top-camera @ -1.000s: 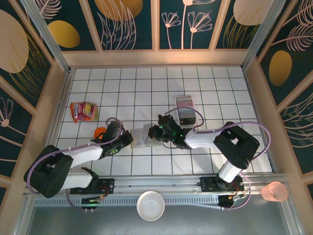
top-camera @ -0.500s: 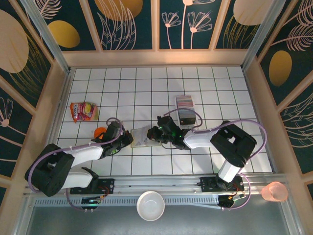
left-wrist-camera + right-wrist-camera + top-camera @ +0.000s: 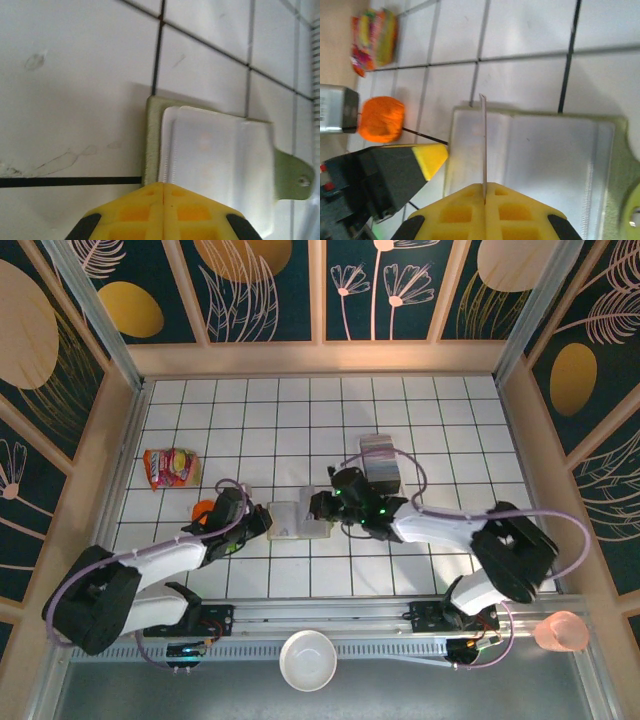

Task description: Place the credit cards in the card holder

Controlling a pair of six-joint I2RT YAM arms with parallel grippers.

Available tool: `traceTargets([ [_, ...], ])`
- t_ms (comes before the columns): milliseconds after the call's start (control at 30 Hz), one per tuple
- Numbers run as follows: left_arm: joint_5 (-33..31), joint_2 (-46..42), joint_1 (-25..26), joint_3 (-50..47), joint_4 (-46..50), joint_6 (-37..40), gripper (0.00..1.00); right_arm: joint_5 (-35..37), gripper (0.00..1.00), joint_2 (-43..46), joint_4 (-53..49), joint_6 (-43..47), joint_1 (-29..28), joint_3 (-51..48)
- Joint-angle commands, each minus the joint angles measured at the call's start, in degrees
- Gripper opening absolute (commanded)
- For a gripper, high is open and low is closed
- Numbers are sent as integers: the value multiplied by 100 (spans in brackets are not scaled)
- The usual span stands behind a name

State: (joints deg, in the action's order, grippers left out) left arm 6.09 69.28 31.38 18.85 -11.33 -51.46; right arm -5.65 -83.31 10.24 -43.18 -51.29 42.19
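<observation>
The card holder (image 3: 298, 521) lies open on the white tiled surface (image 3: 250, 410), with its pale inside facing up, between the two arms. The right fingers (image 3: 488, 192) are clamped on one credit card (image 3: 484, 145), which is seen edge-on above the open holder. The left fingers (image 3: 164, 190) are pressed together at the holder's edge; I cannot tell if they pinch it. The other credit cards (image 3: 378, 448) stand in a row just beyond the right arm. An orange ball (image 3: 381, 119) lies near the left fingers.
</observation>
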Motion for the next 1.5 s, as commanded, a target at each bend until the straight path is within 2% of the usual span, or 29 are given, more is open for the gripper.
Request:
traceTargets([
  [0,-125,-372,-41,140,257,230,11,-40,0,633,-921,1332,289,362],
  [133,-58,-604,-42,258,383,340,11,-393,0,921,-2711,3430,831,1078],
  [200,12,-682,-39,305,404,415,12,-482,0,1074,-3517,4972,1221,1366],
  [300,50,-736,-36,322,408,495,12,-817,0,1456,-4245,7320,1781,1460],
  [367,51,-749,-39,321,413,536,12,-643,0,1715,-4492,8581,1960,1411],
  [467,53,-780,-38,297,396,558,11,-426,0,1745,-4846,9630,2465,1493],
  [533,68,-799,-40,281,395,574,11,-282,0,1541,-5319,10292,2527,1607],
  [667,101,-841,-37,286,430,678,11,24,0,1092,-5781,10865,2602,1749],
  [800,113,-837,-42,256,389,730,11,32,0,768,-5701,11087,2598,1829],
  [933,187,-802,-42,194,291,700,11,245,0,490,-5507,11229,2622,1646],
  [1233,199,-828,-41,103,246,671,11,167,0,75,-4694,11309,2647,1410],
  [1467,246,-819,-36,52,180,612,11,542,0,-255,-3965,11475,2634,1223],
])
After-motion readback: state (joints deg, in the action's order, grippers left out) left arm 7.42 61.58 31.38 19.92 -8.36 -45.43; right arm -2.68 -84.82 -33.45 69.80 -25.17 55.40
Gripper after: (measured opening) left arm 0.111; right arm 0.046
